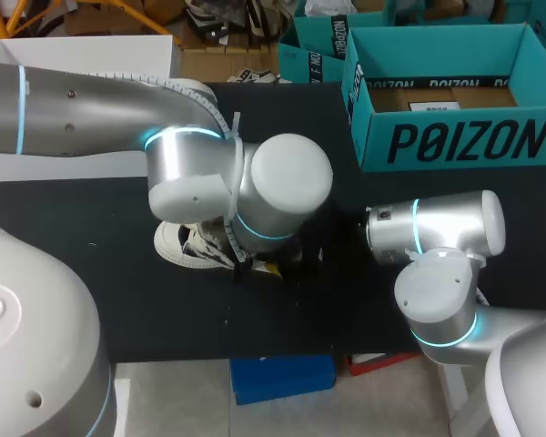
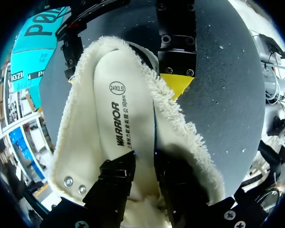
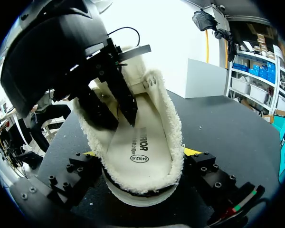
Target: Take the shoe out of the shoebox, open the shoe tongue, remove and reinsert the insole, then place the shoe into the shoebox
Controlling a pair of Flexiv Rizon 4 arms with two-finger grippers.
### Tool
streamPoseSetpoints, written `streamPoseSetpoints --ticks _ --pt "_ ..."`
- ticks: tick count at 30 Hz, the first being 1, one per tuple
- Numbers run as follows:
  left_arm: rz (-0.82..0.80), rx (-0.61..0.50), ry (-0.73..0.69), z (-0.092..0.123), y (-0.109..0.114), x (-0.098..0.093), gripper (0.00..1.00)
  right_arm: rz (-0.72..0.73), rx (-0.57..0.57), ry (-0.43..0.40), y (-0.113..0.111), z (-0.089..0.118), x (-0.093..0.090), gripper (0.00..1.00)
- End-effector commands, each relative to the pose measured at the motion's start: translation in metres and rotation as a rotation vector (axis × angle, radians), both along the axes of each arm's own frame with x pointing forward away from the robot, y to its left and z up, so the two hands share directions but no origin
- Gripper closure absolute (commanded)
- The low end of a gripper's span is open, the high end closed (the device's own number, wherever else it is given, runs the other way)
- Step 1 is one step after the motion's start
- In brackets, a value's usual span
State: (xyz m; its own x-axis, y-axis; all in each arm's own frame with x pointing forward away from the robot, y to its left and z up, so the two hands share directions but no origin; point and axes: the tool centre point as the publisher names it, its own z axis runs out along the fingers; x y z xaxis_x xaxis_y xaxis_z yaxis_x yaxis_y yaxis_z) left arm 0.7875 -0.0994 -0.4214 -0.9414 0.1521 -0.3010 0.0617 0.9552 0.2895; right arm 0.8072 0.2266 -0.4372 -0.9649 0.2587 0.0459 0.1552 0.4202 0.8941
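A white shoe (image 1: 187, 244) with a fleece lining (image 2: 78, 142) lies on the black table, mostly under my left wrist. Its white printed insole (image 2: 116, 118) lies flat inside. My left gripper (image 2: 145, 166) reaches down into the shoe's mouth, and its black fingers (image 3: 126, 102) stand a little apart over the insole. My right gripper (image 3: 140, 154) is shut on the heel of the shoe (image 3: 166, 118), with a yellow fingertip (image 2: 178, 84) against the collar on each side. The teal shoebox (image 1: 455, 137) stands open at the back right.
A white box (image 1: 82, 55) sits at the back left, and a second teal box (image 1: 314, 45) is behind the shoebox. Bare black tabletop (image 1: 91, 273) lies to the left of and in front of the shoe.
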Motion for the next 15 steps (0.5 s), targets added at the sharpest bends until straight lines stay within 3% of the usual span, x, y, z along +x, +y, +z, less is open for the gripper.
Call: streamPoseSetpoints --ticks 1,10,15 --pt "-0.026 -0.015 -0.131 -0.137 0.045 0.021 0.75 -0.012 0.008 -0.003 0.006 -0.015 0.006 1.00" --pt "0.011 -0.107 -0.076 -0.159 0.064 0.054 0.75 -0.012 0.008 -0.003 0.006 -0.015 0.006 1.00" --pt "0.012 -0.105 -0.095 -0.164 0.066 0.067 0.75 -0.012 0.008 -0.003 0.006 -0.015 0.006 1.00"
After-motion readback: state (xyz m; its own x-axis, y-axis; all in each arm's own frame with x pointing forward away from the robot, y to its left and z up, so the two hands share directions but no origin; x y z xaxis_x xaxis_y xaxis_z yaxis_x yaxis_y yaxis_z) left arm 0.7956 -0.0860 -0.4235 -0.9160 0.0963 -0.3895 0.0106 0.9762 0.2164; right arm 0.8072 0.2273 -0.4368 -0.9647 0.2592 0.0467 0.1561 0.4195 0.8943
